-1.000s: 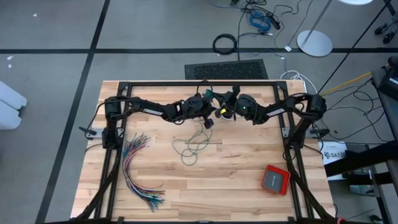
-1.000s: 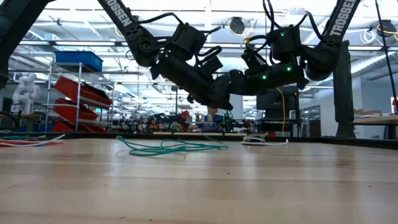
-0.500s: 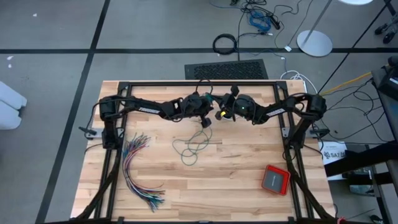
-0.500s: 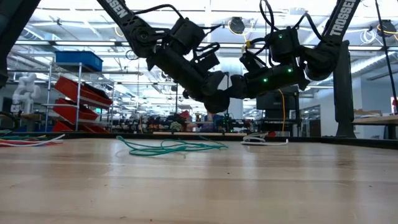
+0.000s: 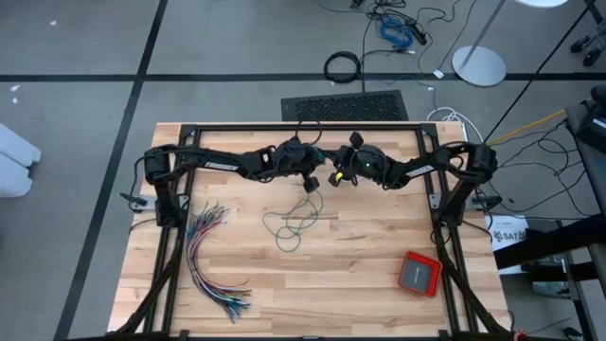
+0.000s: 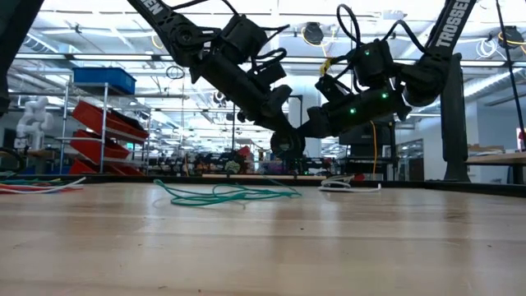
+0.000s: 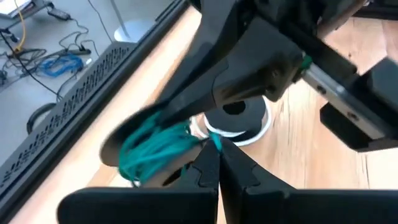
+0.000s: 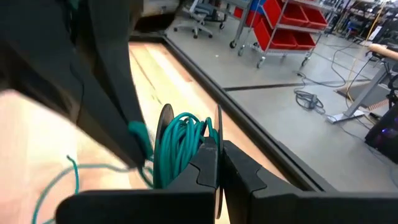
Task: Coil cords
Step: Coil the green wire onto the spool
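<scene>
Grippers meet over the far middle of the table, teal cord half wound

Both arms reach inward above the far half of the wooden table (image 5: 360, 275). The left gripper (image 5: 311, 183) and the right gripper (image 5: 333, 176) sit just beside each other, raised off the surface, each with its fingers pressed together. Between them is a small dark spool (image 8: 163, 140) carrying several turns of the teal-green cord (image 8: 180, 146); the right gripper's tips lie against the spool's rim, and the left gripper's tips close at the wound teal bundle. Whether either pinches the cord itself or only the spool, I cannot tell.

The rest of the teal-green cord lies loose on the table just nearer than the grippers, in a few slack loops. A coiled white cord (image 6: 349, 186) rests on the table to the right of those loops in the low view.

Fanned many-coloured wires (image 5: 210, 260) lie on the left side, well apart. A small red box (image 5: 418, 274) sits near the right front. Beyond the far edge, a black floor mat (image 5: 344, 106) and a black cable ring (image 5: 342, 67) lie on the floor.
</scene>
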Controlling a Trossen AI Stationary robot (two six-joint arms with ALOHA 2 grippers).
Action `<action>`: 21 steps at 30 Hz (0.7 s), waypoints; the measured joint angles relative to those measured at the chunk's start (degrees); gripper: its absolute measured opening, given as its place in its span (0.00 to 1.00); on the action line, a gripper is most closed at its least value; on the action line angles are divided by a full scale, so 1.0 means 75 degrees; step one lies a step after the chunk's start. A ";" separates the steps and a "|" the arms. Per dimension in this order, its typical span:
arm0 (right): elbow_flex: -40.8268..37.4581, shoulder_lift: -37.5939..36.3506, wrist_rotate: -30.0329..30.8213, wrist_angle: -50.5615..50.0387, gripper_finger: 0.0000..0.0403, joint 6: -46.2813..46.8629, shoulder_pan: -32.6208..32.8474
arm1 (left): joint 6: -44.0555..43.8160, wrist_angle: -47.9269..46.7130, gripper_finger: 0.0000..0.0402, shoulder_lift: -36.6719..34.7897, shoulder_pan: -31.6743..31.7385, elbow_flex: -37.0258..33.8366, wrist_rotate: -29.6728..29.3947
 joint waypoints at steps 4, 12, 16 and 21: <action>0.0000 -0.0002 -0.0003 -0.0210 0.00 -0.0036 0.0003 | 0.0049 -0.0122 0.00 -0.0145 0.0023 0.0003 -0.0044; 0.0000 -0.0003 0.0002 -0.0535 0.00 -0.0085 0.0101 | 0.0201 -0.0619 0.00 -0.0337 0.0195 0.0000 -0.0108; 0.0000 -0.0012 0.0028 -0.0641 0.00 -0.0085 0.0189 | 0.0343 -0.1023 0.00 -0.0341 0.0261 0.0000 -0.0108; -0.0006 -0.0158 0.0057 -0.0808 0.00 -0.0098 0.0324 | 0.0627 -0.1551 0.00 -0.0345 0.0326 0.0000 -0.0116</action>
